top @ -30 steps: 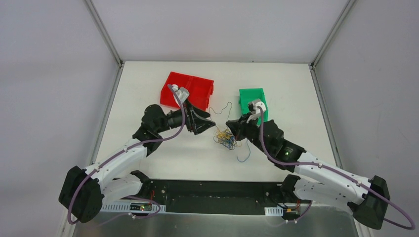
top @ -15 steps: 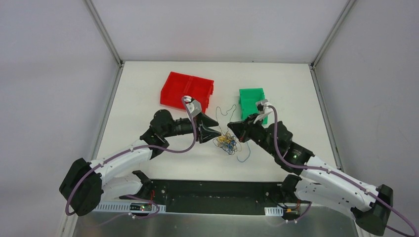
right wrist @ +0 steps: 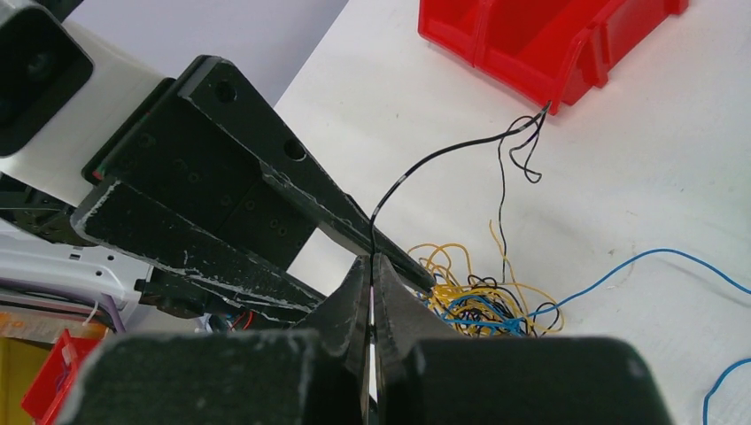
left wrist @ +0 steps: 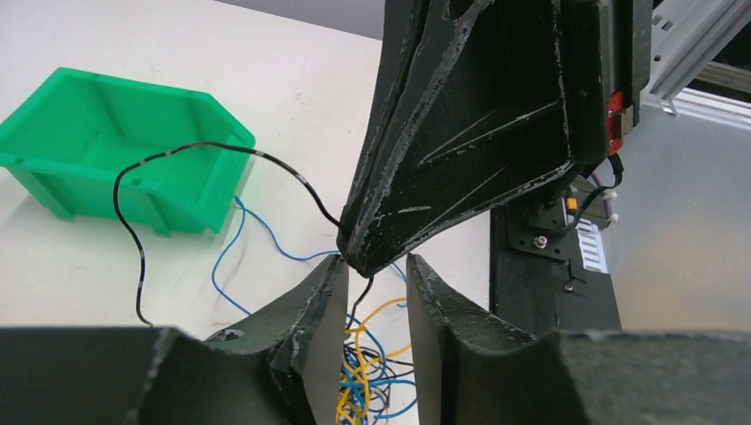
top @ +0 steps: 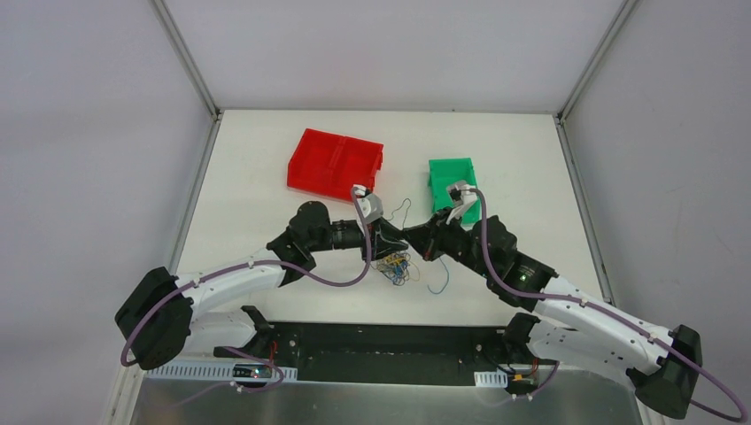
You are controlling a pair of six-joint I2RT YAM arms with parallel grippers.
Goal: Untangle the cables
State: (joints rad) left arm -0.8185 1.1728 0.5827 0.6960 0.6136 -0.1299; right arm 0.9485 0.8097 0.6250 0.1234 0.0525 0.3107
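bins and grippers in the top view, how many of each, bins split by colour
red bin: 1
green bin: 1
grippers: 2, left gripper and right gripper
total: 4

Left gripper (top: 386, 246) and right gripper (top: 410, 237) crowd tip to tip over the cables (top: 395, 266) — no passage between them. Red bin (top: 335, 164) and green bin (top: 452, 181) stand behind — a bare strip of table (top: 406, 155) separates them.
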